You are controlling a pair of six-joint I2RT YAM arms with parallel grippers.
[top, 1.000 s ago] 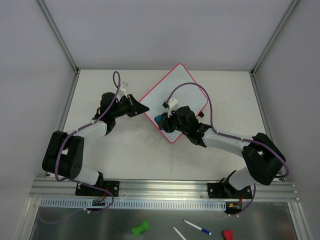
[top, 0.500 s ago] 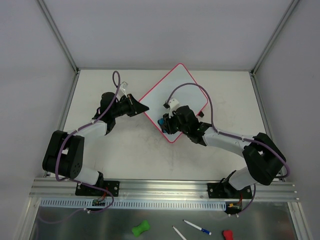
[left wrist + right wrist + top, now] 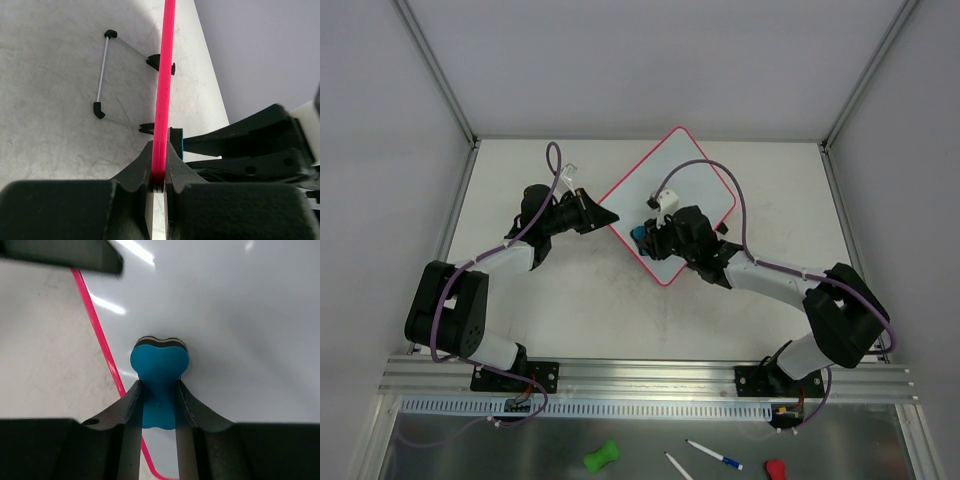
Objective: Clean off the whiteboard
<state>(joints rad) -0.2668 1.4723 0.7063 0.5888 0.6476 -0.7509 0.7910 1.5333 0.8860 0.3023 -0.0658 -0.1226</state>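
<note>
Top external view, near to far: a tray (image 3: 840, 440) past the rail holds a green toy (image 3: 601, 457), two markers (image 3: 714, 455) and a red bit (image 3: 775, 469). Both arms reach out over the table (image 3: 570, 300) toward the centre. The whiteboard (image 3: 690, 180) lies at the table's middle-far part, turned like a diamond, with one corner close to the back edge. The left gripper (image 3: 608, 218) meets its left rim. The right gripper (image 3: 642, 238) sits over the board's near-left part, grasping a blue eraser (image 3: 638, 237).

Left wrist: the left gripper (image 3: 159, 160) is clenched on the board's pink rim (image 3: 165, 75), which is seen edge-on and runs straight up from between the fingers. Further along, two black clips (image 3: 160, 62) sit on the rim, and a thin wire frame (image 3: 101, 70) joined to them rests on the table at the left. The right arm is dark at the right.

Right wrist: the right gripper (image 3: 159, 400) pinches the eraser (image 3: 160, 360) by its narrow waist, the pad end pressed on the board's white face (image 3: 240, 330), near the pink rim (image 3: 97, 330). The board face looks clean around it, with only glare streaks. The table (image 3: 40, 340) is at the left.
</note>
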